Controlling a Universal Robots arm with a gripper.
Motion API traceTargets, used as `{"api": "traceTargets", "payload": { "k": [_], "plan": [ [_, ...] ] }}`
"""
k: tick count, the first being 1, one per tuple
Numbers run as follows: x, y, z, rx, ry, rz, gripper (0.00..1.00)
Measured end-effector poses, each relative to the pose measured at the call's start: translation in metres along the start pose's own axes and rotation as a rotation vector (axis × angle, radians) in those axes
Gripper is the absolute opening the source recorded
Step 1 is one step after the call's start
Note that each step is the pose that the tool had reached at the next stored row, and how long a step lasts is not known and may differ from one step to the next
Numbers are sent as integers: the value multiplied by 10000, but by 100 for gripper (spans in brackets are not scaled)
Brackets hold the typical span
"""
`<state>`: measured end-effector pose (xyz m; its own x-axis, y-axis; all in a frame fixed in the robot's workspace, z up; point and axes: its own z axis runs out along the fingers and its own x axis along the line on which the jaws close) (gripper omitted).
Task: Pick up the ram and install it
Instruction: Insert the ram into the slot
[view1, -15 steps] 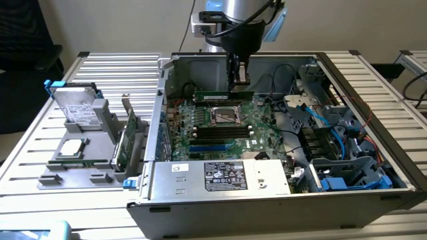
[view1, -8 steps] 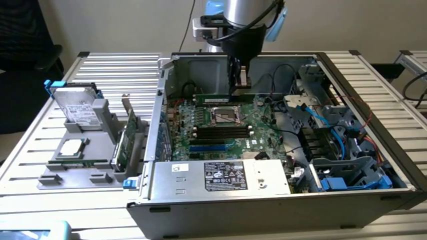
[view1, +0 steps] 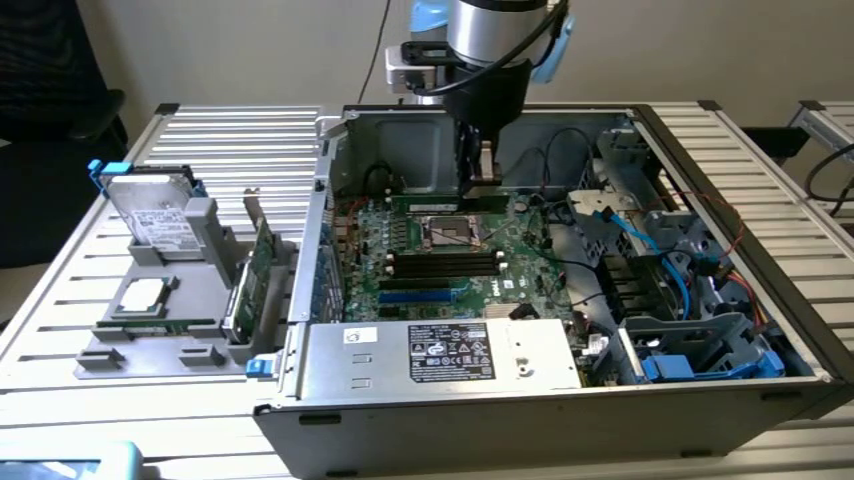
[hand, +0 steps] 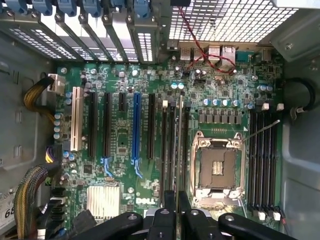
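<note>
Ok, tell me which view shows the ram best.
The exterior view: the ram shows its long green side there, held in the gripper above the motherboard. The wrist view shows it edge-on, a thin strip running out from between the fingers.

The tool (view1: 478, 186) grips the ram (view1: 427, 200) just above the motherboard (view1: 400, 245); the CPU socket (view1: 451, 232) lies near.

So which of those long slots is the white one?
The white slot at the row's end, nearest the yellow cables; the black slots and one blue slot lie further along.
</note>
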<state>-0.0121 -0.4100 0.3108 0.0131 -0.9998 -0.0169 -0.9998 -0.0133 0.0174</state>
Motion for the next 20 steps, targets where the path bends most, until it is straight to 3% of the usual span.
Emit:
{"api": "traceTargets", "payload": {
  "k": [12,20],
  "plan": [
    [3,-3,147,73,0,-19,14],
    [4,-4,195,75,3,-21,14]
  ]
}}
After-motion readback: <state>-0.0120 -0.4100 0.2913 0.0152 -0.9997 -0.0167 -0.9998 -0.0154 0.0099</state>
